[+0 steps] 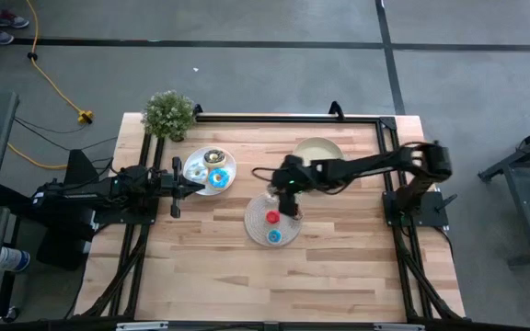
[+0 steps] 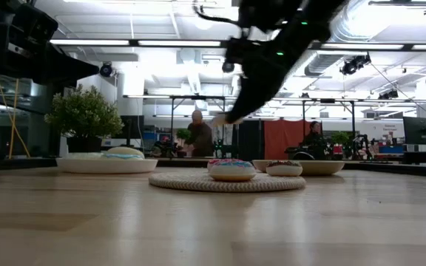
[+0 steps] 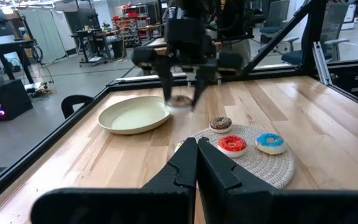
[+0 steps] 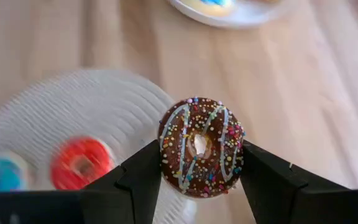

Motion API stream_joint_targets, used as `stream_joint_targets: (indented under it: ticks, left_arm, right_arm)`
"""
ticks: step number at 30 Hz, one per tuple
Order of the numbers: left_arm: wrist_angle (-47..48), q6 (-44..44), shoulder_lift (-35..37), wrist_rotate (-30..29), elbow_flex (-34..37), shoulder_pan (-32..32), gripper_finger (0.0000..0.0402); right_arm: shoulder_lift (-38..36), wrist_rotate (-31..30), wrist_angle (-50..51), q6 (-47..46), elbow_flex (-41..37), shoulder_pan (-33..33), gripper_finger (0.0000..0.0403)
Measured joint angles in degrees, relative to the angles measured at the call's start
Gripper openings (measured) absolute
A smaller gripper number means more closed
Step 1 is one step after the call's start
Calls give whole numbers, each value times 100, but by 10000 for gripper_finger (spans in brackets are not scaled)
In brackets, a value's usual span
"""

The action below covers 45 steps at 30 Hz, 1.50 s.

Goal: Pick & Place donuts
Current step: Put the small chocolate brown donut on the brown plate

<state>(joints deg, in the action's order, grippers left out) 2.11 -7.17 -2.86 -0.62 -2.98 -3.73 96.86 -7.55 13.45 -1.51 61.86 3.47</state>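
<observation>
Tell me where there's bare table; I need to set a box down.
Free: the wide wood strip on the camera-near side of the spiral mat. Crowded: the middle, where the white plate, mat and yellow-green plate sit close, with the right end effector holding a brown donut over the mat.

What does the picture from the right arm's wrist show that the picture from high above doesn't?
Only the wrist view shows the brown sprinkled donut close up, pinched in the right claw, with its pale icing stripes. Only the high view shows the whole table, the potted plant, the yellow-green plate and the left claw waiting by the white plate. Both show the round mat, the red donut and the blue donut.
</observation>
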Motion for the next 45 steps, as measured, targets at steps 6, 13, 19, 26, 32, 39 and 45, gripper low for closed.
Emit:
stream_joint_targets:
  ticks: [6, 13, 19, 26, 32, 39, 45]
  left_arm:
    - [70, 1, 1, 0, 0, 0, 1]
    - [107, 0, 1, 0, 0, 0, 1]
    - [107, 0, 1, 1, 0, 2, 1]
    - [107, -1, 1, 0, 0, 0, 1]
    - [105, 1, 1, 0, 0, 0, 1]
    - [107, -1, -1, 0, 0, 1, 1]
    - [107, 0, 0, 0, 0, 1, 1]
  right_arm:
    - [-981, -432, 2, -590, -968, 300, 193]
    - [-1428, -622, 128, -1232, -1493, 798, 193]
    - [-1360, -603, 200, -1517, -1490, 1226, 193]
    - [-1349, -592, 250, -1522, -1444, 1645, 194]
    - [-974, -365, 920, -1514, -766, 2023, 195]
    - [-323, -27, 1807, -1500, 83, 2294, 195]
    - [300, 338, 2018, -1500, 376, 2474, 195]
